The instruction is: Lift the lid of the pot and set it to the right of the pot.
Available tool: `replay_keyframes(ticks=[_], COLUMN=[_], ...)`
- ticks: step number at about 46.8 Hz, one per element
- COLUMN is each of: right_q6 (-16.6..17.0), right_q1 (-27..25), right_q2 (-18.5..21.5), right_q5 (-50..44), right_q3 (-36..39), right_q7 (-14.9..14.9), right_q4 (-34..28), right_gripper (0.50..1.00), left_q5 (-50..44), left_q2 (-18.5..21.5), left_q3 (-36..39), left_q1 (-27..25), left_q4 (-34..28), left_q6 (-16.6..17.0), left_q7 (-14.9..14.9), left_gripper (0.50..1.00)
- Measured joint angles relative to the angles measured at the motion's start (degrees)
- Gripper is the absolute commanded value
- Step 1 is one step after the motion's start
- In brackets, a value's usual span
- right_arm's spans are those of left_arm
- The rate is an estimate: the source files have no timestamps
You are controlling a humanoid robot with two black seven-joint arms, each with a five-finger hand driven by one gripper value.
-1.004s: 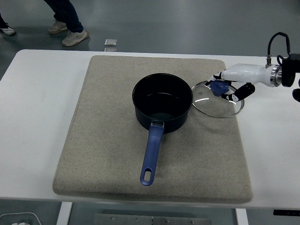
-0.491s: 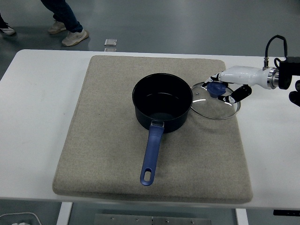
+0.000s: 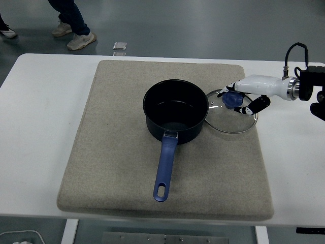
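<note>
1 dark pot (image 3: pixel 176 117) with a blue handle sits on 1 mat (image 3: pixel 122 168) on the bench (image 3: pixel 35 127). 1 glass lid (image 3: pixel 231 117) lies just right of the pot. The right hand (image 3: pixel 242 97) grips its blue knob (image 3: pixel 233 99).

Matt, coarse-woven beige cloth mat (image 3: pixel 117 152) covers the smooth white surface (image 3: pixel 35 127). The pot (image 3: pixel 175 117) looks dark, glossy enamel inside, with a smooth blue plastic-looking handle (image 3: pixel 165 165). The lid (image 3: pixel 231 113) is clear glass, shiny metal-rimmed, blue knob (image 3: pixel 233 99). The right hand (image 3: pixel 242 97) shows glossy white shell, black fingertips (image 3: pixel 252 107).
</note>
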Motion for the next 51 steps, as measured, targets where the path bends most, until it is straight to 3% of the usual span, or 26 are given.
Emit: replay_keyframes(ticks=[1,2,3,4,16,51], right_q6=[0.13,0.33,0.6,0.83,3.84,3.92], right_q1=[0.04,0.08,0.09,0.09,0.0,2.01], right_q2=[0.0,-0.05,-0.1,-0.13,0.0,-1.7], right_q5=[0.1,0.38,1.07,1.73,6.1,6.27], right_q3=[0.0,0.0,-0.01,-0.01,-0.17,-0.1], right_q7=[0.0,0.0,0.0,0.0,0.0,0.0], right_q4=[0.0,0.01,0.0,0.0,0.02,-0.19], right_gripper=[0.5,0.535,0.76,0.93,0.938,0.938], left_q5=[0.0,0.0,0.0,0.0,0.0,0.0], left_q2=[0.0,0.0,0.0,0.0,0.0,0.0], left_q3=[0.0,0.0,0.0,0.0,0.0,0.01], left_q1=[0.0,0.0,0.0,0.0,0.01,0.07], left_q4=[0.0,0.0,0.0,0.0,0.01,0.01], left_q6=[0.0,0.0,0.0,0.0,0.0,0.0], left_q7=[0.0,0.0,0.0,0.0,0.0,0.0], left_gripper=[1.0,1.0,1.0,1.0,1.0,1.0])
